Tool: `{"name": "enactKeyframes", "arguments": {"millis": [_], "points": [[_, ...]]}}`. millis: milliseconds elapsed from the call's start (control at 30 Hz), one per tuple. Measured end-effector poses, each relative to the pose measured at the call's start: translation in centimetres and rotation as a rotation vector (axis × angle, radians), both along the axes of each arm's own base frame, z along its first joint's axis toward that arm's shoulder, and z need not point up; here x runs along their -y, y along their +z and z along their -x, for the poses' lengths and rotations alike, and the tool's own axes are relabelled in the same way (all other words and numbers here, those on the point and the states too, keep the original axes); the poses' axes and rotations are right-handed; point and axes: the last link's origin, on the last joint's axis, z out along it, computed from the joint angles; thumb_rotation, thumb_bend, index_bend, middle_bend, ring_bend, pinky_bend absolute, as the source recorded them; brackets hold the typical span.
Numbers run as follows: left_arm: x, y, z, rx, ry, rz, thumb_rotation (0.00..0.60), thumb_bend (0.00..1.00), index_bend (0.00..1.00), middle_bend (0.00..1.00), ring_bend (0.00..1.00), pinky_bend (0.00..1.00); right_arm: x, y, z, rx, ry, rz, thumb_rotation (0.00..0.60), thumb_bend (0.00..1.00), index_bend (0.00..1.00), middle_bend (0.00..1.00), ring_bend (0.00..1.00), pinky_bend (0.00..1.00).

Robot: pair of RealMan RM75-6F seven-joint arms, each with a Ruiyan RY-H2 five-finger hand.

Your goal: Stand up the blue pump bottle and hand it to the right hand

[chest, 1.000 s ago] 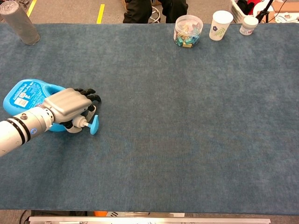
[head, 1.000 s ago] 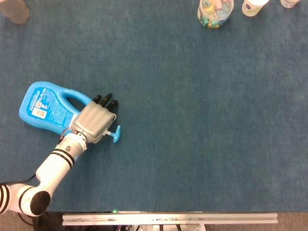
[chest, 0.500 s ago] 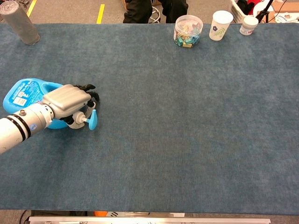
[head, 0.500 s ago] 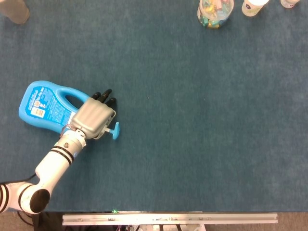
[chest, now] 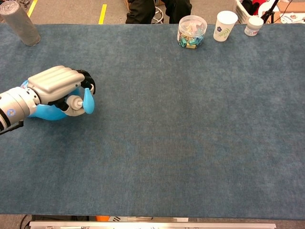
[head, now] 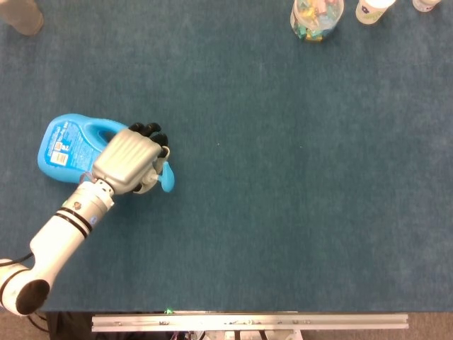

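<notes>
The blue pump bottle [head: 68, 144] with a white label is at the table's left side, tilted up off the cloth with its pump nozzle [head: 168, 178] raised toward the right. My left hand [head: 129, 160] grips it around the handle and neck, fingers curled over the top. In the chest view the same left hand [chest: 55, 86] covers most of the blue pump bottle [chest: 47, 112], with the nozzle [chest: 88, 101] sticking out to the right. The right hand is not seen in either view.
A clear jar of colourful clips [chest: 191, 31], a white paper cup [chest: 224, 26] and a small white tub [chest: 253, 26] stand along the far edge. A grey cylinder [chest: 18, 22] stands at the far left corner.
My left hand has lifted the bottle's neck end off the table; the bottle has gone from lying flat to tilted up, and the nozzle now points more upward.
</notes>
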Motion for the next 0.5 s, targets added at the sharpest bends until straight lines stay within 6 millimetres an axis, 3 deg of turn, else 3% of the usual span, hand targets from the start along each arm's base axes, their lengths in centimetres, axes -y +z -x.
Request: {"name": "enactKeyframes", "arguments": {"millis": [233, 500], "points": [[-1.3, 2.1, -0.7, 0.102, 0.033, -0.003, 0.6, 0.38, 0.78, 0.46, 0.32, 0.38, 0.3, -0.1, -0.4, -0.001, 0.015, -0.013, 0.6, 0.19, 0.25, 0.3, 0.21, 0.27], [-3.1, 4.6, -0.9, 0.187, 0.087, 0.005, 0.6, 0.38, 0.78, 0.48, 0.33, 0.38, 0.8, -0.1, -0.8, 0.003, 0.032, -0.023, 0.6, 0.19, 0.25, 0.3, 0.21, 0.27]]}}
